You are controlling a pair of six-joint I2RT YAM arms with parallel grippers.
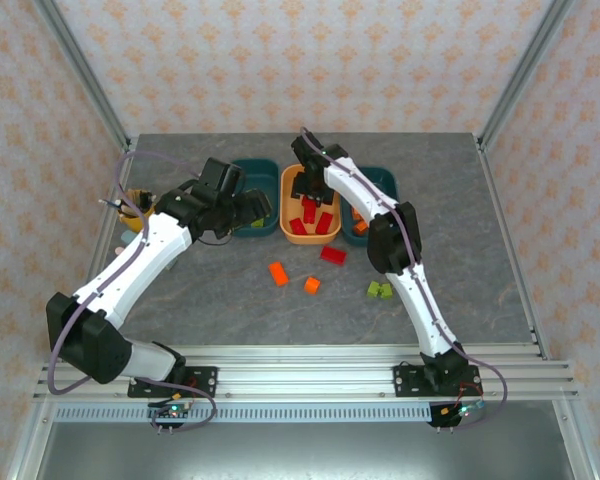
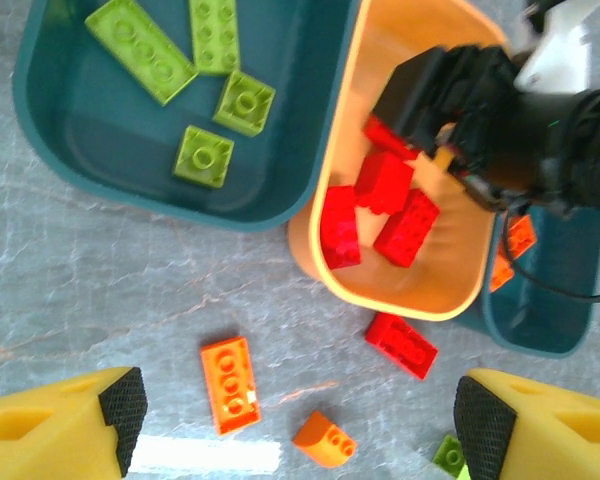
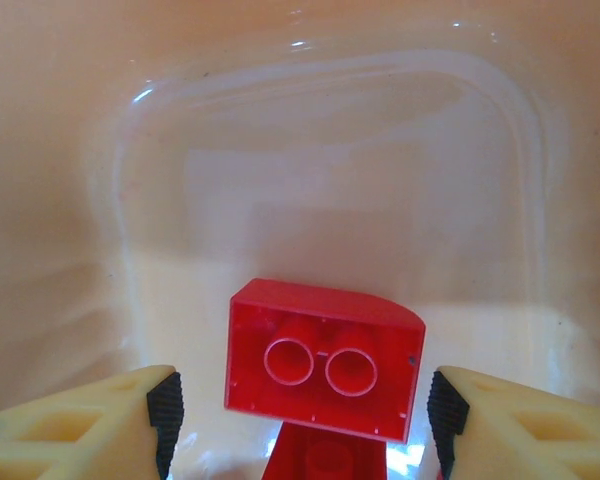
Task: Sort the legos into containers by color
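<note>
My right gripper [image 3: 300,410] hangs open inside the light orange tray [image 1: 284,205]. A red lego [image 3: 325,355] lies upside down between its fingers, with a gap on each side, resting on another red lego [image 3: 326,462]. My left gripper [image 2: 300,420] is open above the table in front of the trays. Under it lie a flat orange lego [image 2: 230,385] and an orange sloped lego [image 2: 325,440]. The left teal tray [image 2: 70,150] holds several green legos [image 2: 203,156]. Several red legos [image 2: 408,228] sit in the orange tray [image 2: 420,300]. The right teal tray [image 2: 540,320] holds orange legos [image 2: 520,237].
Loose on the table are a red lego [image 1: 332,255], two orange ones [image 1: 278,273] [image 1: 312,285] and green pieces [image 1: 380,291]. A yellow cup [image 1: 135,208] stands at the far left beside my left arm. My right arm reaches over the right teal tray [image 1: 380,178].
</note>
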